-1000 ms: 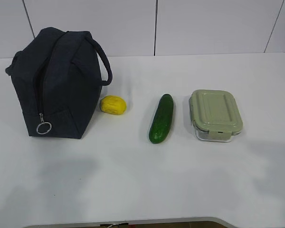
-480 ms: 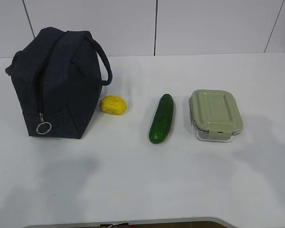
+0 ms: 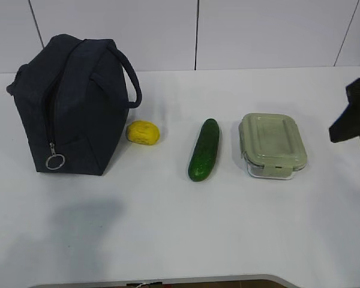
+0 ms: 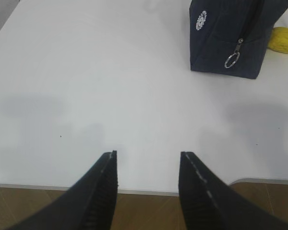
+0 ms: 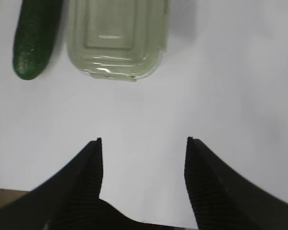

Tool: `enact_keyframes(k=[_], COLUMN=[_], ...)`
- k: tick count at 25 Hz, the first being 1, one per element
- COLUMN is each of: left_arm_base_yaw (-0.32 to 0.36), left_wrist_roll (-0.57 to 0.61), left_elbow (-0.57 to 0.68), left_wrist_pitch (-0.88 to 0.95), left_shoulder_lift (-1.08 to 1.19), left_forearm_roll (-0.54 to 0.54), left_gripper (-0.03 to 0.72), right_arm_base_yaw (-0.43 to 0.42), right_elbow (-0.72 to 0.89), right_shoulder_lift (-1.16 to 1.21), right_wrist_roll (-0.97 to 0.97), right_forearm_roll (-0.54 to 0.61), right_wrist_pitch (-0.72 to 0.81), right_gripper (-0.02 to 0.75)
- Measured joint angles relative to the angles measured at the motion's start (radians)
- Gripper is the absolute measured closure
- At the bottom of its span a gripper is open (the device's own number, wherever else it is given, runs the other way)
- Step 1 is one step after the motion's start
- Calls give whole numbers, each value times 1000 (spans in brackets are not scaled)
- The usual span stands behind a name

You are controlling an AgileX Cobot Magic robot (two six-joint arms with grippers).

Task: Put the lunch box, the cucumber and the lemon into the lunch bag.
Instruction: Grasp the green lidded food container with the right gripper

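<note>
— Lunch bag (image 3: 72, 105) first: where does it sit?

— Nearer things first. Closest to the exterior camera is bare white table (image 3: 186, 234). Past that come three loose items in a row: the cucumber (image 3: 204, 150) lying lengthwise in the middle, the lunch box (image 3: 272, 144) just right of it with its sage-green lid on, and the lemon (image 3: 143, 132) to the left. The lunch bag stands upright at far left, the lemon just beside its lower right corner; whether they touch cannot be told. Its zipper ring pull (image 3: 55, 161) hangs low on the front face.

— And the grippers?

— The left gripper (image 4: 148, 165) has its jaws apart over the table's near edge, nothing between them, well short of the bag. The right gripper (image 5: 143, 151) also stands parted and empty, hovering near the lunch box and the cucumber's end. In the exterior view a dark part of the right arm (image 3: 354, 114) shows at the right edge
</note>
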Motion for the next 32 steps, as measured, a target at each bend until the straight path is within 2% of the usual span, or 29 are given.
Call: enact_keyframes(k=[5, 8, 10, 12, 15, 22, 28, 32], left_arm_base_yaw=[0, 0, 0, 0, 0, 0, 0, 0], left_wrist_roll=[0, 0, 0, 0, 0, 0, 0, 0], left_elbow=[0, 0, 0, 0, 0, 0, 0, 0], left_wrist_pitch=[0, 0, 0, 0, 0, 0, 0, 0], left_shoulder_lift=[0, 0, 0, 0, 0, 0, 0, 0], left_forearm_roll=[0, 0, 0, 0, 0, 0, 0, 0], left_gripper=[383, 383, 383, 383, 383, 383, 383, 383], right_arm_base_yaw=[-65, -155, -206, -238, -259, -260, -260, -260], right_elbow=[-150, -193, -205, -206, -207, -215, -229, -293], right_shoulder_lift=[162, 255, 319, 357, 393, 405, 421, 499], right_wrist_roll=[-114, -195, -274, -320, -356, -395, -344, -339], right_forearm_roll=[204, 359, 461, 497, 507, 415, 413, 415], right_wrist_pitch=[148, 237, 261, 261, 261, 265, 267, 271], right_gripper=[298, 298, 298, 298, 298, 298, 297, 297])
